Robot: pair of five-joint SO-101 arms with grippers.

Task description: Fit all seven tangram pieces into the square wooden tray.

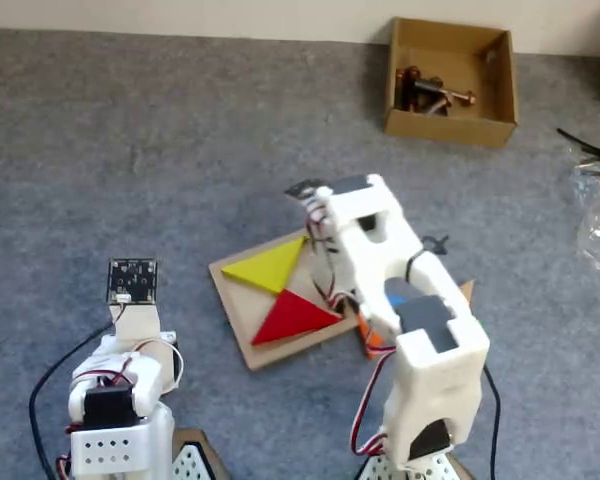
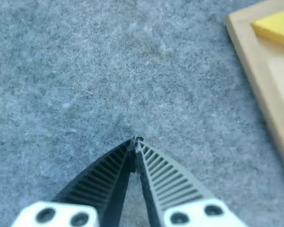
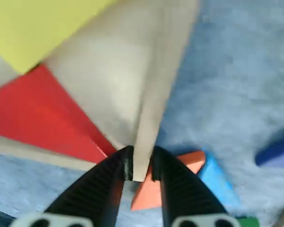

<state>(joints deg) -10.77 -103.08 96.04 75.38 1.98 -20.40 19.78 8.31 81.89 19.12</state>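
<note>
**A:** What is the right claw (image 3: 142, 163) doing?

**B:** Its two ribbed black jaws are pinched on the rim of the tray (image 3: 156, 109), right at a corner, with the thin wooden wall standing between them. My guess is that it grips there to steady or shift the tray, since a raised edge is the easiest part to catch.

**A:** And just beyond the jaws?

**B:** Inside the tray, the red triangle (image 3: 38, 113) lies flat with its point close to the gripped corner. The yellow triangle (image 3: 42, 28) sits past it, and bare pale wood fills the space between them. Outside the rim, an orange piece (image 3: 191, 163) and a light blue piece (image 3: 217, 182) touch each other on the grey cloth. A darker blue piece (image 3: 277, 149) lies a little apart.

**A:** So only part of the task is done?

**B:** Two pieces are seated, as far as I can see. The loose ones are smooth, flat and sharp-edged, so they will probably slide more readily than lift.

**A:** What about the left claw (image 2: 135, 142)?

**B:** It is closed and empty, with its fingertips meeting over fuzzy grey felt just off the tray's side. It seems parked clear of the work.

**A:** Where is the tray on the tabletop (image 1: 130, 130)?

**B:** Around the middle, turned at an angle. A cardboard box (image 1: 450, 125) sits well apart by the far edge, towards the right corner.
</note>
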